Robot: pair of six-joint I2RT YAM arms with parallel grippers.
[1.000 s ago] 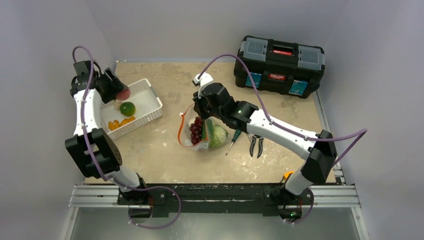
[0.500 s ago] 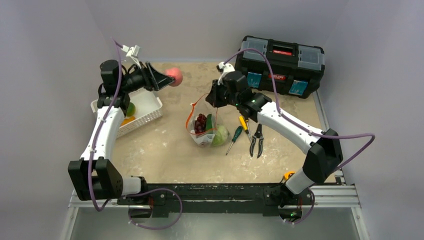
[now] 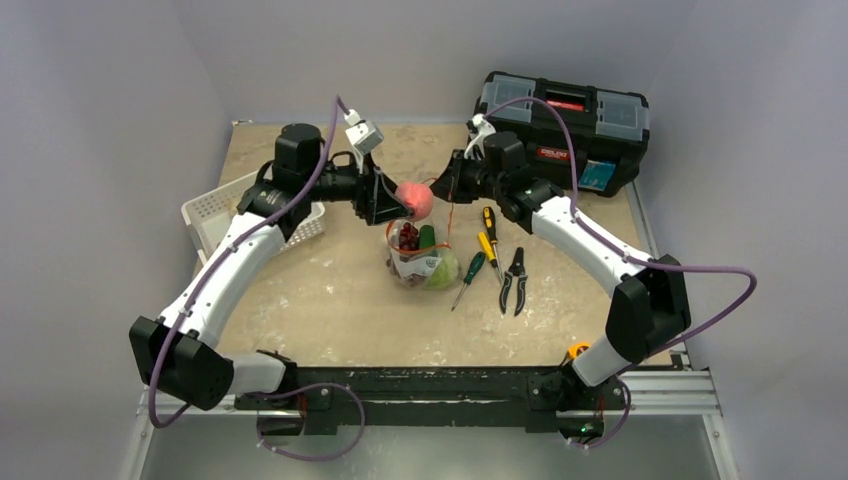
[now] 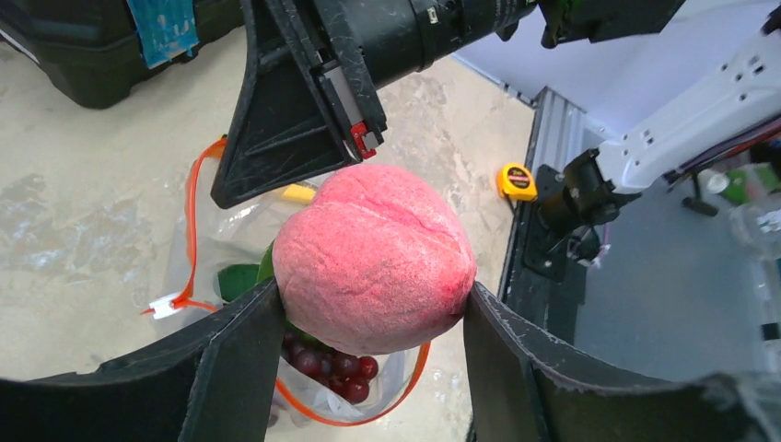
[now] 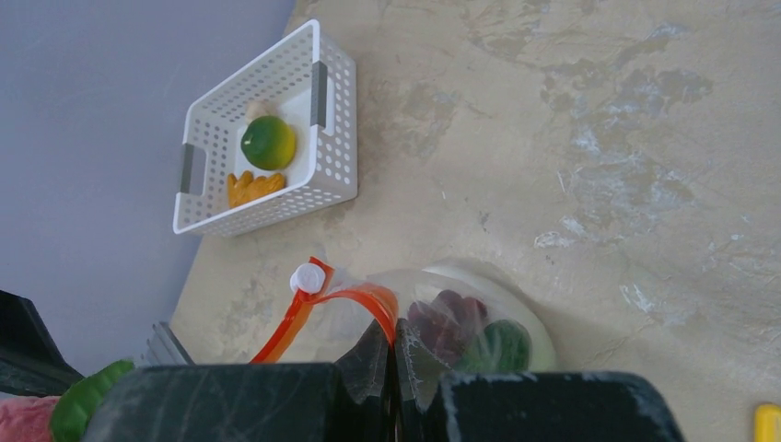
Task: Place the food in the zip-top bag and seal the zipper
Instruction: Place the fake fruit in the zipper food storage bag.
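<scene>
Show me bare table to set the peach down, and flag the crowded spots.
Widest bare patch: the near-left tabletop, bordered by the white basket, the zip-top bag and the near rail. Crowded: right of the bag, where screwdrivers and pliers lie, and over its mouth, where both arms meet.

Left arm [image 3: 235, 265]: reaching over the tabletop's [image 3: 330, 300] middle.
Left gripper [image 4: 373, 313]: clamping a peach [image 4: 373, 244], jaws part-spread.
Right arm [image 3: 590, 245]: stretching toward the far edge.
Right gripper [image 5: 396, 359]: pinching the zip-top bag's [image 5: 479, 322] rim, fully closed.
</scene>
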